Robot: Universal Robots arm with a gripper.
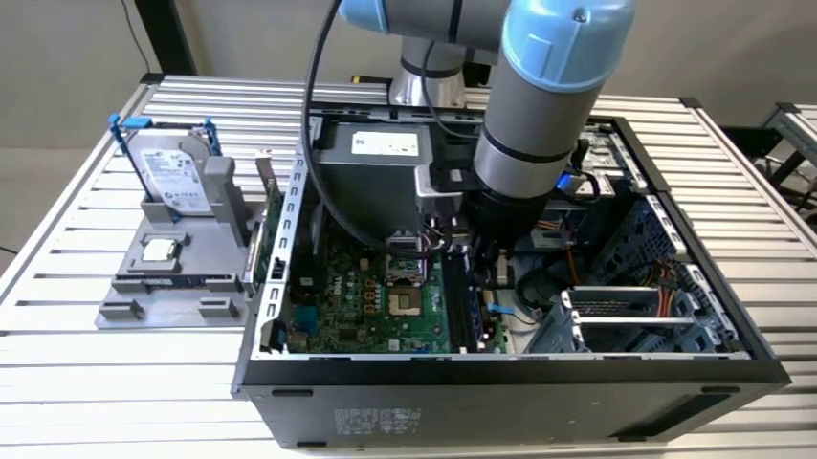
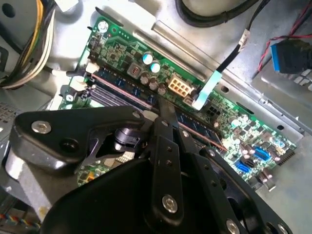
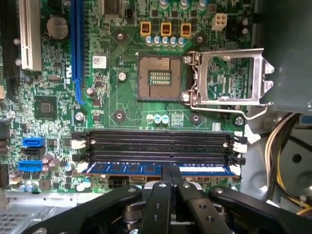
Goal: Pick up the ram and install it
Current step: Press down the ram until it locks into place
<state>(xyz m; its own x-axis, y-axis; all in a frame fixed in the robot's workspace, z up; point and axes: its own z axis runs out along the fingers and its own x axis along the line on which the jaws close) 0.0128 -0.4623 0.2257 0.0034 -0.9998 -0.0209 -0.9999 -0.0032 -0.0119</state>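
The ram [image 3: 122, 169] is a long, thin blue-green stick lying along the motherboard slot closest to my gripper, beside two empty black slots [image 3: 156, 142]. In the second wrist view the ram [image 2: 119, 89] runs slantwise across the green board. My gripper [image 3: 170, 174] stands at the stick's middle with its two black fingers [image 2: 165, 113] pressed together on the upper edge, shut on the ram. In the exterior view my gripper [image 1: 492, 273] is down inside the open computer case [image 1: 511, 382], over the motherboard [image 1: 383, 296]. How deep the stick sits in the slot is hidden.
The processor socket [image 3: 158, 78] is bare, its metal frame [image 3: 229, 78] swung open. Yellow cables [image 3: 287, 161] hang past the slot ends. Outside the case, at the exterior view's left, a grey stand [image 1: 172, 287] holds a silver hard drive [image 1: 172, 172] and a small square chip [image 1: 160, 251].
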